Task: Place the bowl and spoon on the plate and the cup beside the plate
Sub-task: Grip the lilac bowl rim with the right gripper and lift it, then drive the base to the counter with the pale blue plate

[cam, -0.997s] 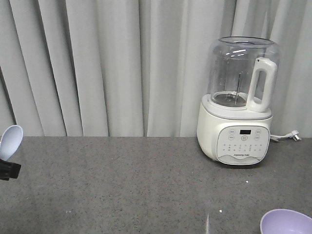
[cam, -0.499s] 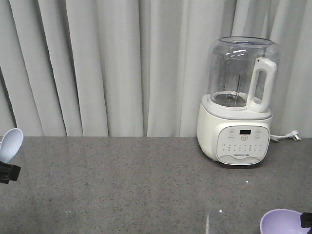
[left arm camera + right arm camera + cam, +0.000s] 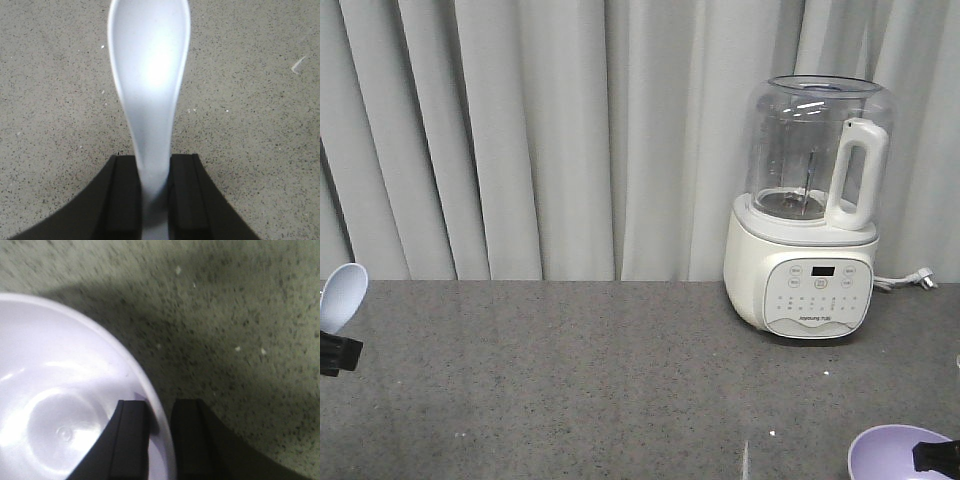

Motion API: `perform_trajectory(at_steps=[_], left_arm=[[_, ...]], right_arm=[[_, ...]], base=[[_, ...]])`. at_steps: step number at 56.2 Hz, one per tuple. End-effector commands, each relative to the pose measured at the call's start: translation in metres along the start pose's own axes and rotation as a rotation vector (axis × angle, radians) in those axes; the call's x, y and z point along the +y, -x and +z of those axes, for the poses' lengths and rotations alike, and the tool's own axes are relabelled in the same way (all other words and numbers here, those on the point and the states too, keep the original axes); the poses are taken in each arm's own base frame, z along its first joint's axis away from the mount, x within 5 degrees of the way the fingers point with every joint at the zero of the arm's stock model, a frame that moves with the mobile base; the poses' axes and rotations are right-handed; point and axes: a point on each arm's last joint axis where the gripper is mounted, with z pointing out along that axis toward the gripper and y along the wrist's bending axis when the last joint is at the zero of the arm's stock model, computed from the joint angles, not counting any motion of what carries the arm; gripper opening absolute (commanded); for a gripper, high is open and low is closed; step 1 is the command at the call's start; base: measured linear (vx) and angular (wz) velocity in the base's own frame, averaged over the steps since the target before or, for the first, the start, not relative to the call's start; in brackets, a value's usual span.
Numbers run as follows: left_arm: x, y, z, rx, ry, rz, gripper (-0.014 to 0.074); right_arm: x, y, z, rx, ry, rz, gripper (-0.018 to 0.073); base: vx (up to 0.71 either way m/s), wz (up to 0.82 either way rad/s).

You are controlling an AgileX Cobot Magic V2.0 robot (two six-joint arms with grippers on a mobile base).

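Left hand (image 3: 154, 167): clamped on the spoon (image 3: 149, 75) handle, a finger pressed to each side.
Spoon: pale, scoop jutting past the fingertips over the speckled grey surface (image 3: 620, 380), toward its left edge.
Right hand (image 3: 160, 410): clamped on the bowl (image 3: 60, 405) rim, one finger inside and one outside.
Bowl: lavender, open side up, toward the front right corner; cannot tell if it touches the surface.
Blender (image 3: 810, 290): white base, clear jug, by the back edge on the right, well apart from the bowl.

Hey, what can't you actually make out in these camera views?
Plate, cup: outside every view.
Bowl: cut off by the front view's bottom edge; right wrist view blurred, so resting or lifted unclear.
Spoon handle end: hidden between the left claw's fingers.
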Motion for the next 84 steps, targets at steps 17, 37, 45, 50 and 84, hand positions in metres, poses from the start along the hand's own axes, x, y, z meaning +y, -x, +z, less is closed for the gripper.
perform_trajectory(at_steps=[17,37,45,50,84], left_arm=[[-0.002,0.016,-0.019,-0.169,-0.007,0.024,-0.0006],[-0.013,0.012,-0.067,-0.392,-0.105,0.023,-0.0006],[-0.017,-0.013,-0.089,-0.514,-0.141,0.062,-0.0006],[-0.017,-0.033,-0.099,-0.571,-0.140,0.057,-0.0006],[-0.013,-0.087,-0.128,-0.796,-0.107,0.038,-0.0005]], right_arm=[[0.002,0.003,-0.094,-0.431,0.007,-0.138,-0.0012],[0.019,-0.048,-0.213,-0.953,0.165,-0.278,-0.0012],[0.025,-0.068,-0.238,-1.063,0.235,-0.318,-0.0012],[0.028,-0.079,-0.245,-1.082,0.262,-0.354,-0.0012],[0.034,-0.090,-0.251,-1.091,0.295,-0.416,-0.0008]], base=[[0.00,0.00],[0.00,0.00],[0.00,0.00],[0.00,0.00],[0.00,0.00]])
